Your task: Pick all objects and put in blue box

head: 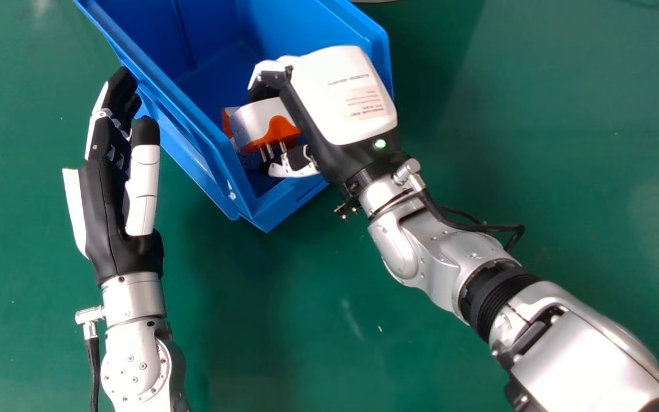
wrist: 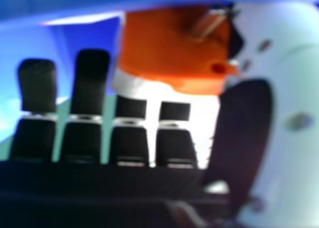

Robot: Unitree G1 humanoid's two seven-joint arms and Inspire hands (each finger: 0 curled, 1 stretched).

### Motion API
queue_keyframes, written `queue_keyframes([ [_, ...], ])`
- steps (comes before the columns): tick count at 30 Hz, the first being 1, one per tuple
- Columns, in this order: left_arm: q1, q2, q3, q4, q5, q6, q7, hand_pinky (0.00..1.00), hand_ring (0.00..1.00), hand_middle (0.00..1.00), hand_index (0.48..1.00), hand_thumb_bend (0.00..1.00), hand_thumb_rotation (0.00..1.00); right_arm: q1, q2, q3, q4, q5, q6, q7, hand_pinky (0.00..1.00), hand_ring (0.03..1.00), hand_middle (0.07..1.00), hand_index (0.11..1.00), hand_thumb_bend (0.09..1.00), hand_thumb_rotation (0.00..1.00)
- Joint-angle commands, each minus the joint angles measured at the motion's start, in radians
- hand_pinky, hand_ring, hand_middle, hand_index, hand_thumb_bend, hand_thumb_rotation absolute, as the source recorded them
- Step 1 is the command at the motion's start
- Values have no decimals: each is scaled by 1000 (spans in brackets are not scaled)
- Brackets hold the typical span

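Right robot hand (head: 338, 97) curled round the orange-and-white plug adapter (head: 261, 123), over the blue box's (head: 312, 23) near end. Left robot hand (head: 106, 200) open, left of box. Risk: pins catch thumb or box rim on release, adapter tips out.

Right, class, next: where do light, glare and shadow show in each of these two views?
Head view: a soft shadow on the green surface right of the blue box, faint glare near the right edge, highlights on the silver right forearm; right hand view: washed-out white beyond the right hand's fingers.
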State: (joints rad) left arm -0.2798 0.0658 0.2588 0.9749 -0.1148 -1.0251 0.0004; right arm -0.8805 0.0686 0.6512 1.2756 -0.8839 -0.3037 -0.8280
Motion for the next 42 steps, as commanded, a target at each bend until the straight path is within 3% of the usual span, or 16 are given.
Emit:
queue_keyframes([
  [1,-13,9,-7,-3,18,-20,0,880,911,905,859,828,798,-8,9,29,16,-23,20,-4,326,462,524,492,496,0],
  [4,-13,10,-7,-3,15,-18,-3,880,911,906,859,828,799,-2,17,56,18,-34,57,-15,331,458,519,499,497,0],
  [7,-17,8,-8,2,20,-22,3,881,912,906,860,829,798,-3,18,88,13,-58,109,-39,332,458,527,495,497,0],
  [8,-18,8,-9,3,18,-20,0,879,911,906,861,832,799,-3,18,95,11,-61,119,-51,379,495,561,495,500,23],
  [9,-18,8,-10,3,18,-19,-2,878,910,905,861,831,800,-2,18,99,8,-62,125,-60,434,545,608,542,563,18],
  [12,-17,9,-12,3,22,-18,1,879,911,905,861,830,801,0,17,98,0,-55,122,-77,488,595,653,589,618,14],
  [14,-18,7,-11,2,18,-19,-1,879,912,905,862,829,803,2,18,97,-3,-52,127,-81,596,696,744,678,698,12],
  [17,-18,6,-11,1,18,-20,0,881,913,906,862,827,801,5,21,93,-6,-47,132,-91,646,743,786,718,724,18],
  [23,-19,6,-11,5,22,-23,7,882,914,906,860,832,801,3,26,85,-17,-43,142,-149,901,945,956,935,804,63],
  [30,-16,4,-13,2,30,-24,16,878,912,904,858,830,803,-7,28,76,-41,-43,139,-218,943,982,986,979,839,79],
  [33,-17,0,-12,0,15,-23,5,879,912,905,858,828,798,-8,23,74,-62,-42,143,-231,967,993,995,992,842,103],
  [42,-12,-3,-11,-9,10,-24,-4,883,913,907,856,826,788,36,-12,24,-204,-15,124,-276,999,1000,1000,1000,837,126],
])
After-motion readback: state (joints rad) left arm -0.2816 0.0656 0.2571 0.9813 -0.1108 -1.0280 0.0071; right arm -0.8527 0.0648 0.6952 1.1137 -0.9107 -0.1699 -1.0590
